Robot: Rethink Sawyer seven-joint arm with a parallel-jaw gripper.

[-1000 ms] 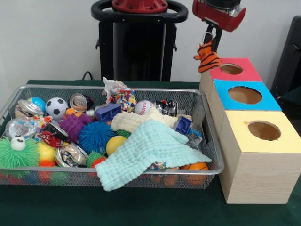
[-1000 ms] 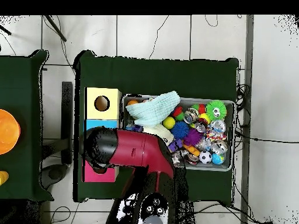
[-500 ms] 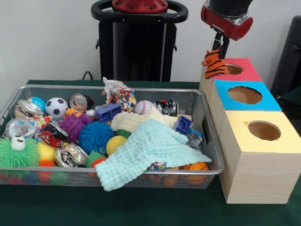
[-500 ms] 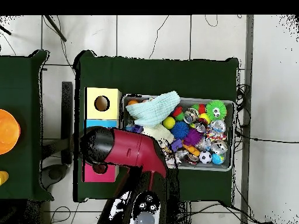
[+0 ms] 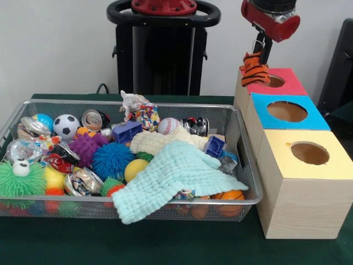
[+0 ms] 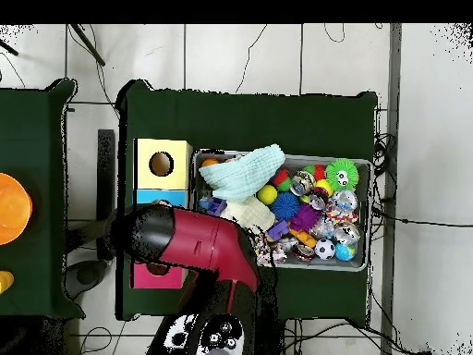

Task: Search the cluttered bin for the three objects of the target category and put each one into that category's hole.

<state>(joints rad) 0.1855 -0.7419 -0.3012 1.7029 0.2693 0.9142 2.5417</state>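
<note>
Front view: the hand (image 5: 259, 48) is pinched shut on a stripy tiger toy (image 5: 255, 68), which hangs long-ways down at 6 o'clock from it, just over the near-left rim of the red box (image 5: 287, 84), with the round hole (image 5: 271, 81) a little way off at about 3 o'clock from the toy. A second ago the toy hung further toward 9 o'clock, outside the box; now it has slid closer to the hole. The wire bin (image 5: 242, 138) on the bench (image 5: 165, 243) looks the same.
</note>
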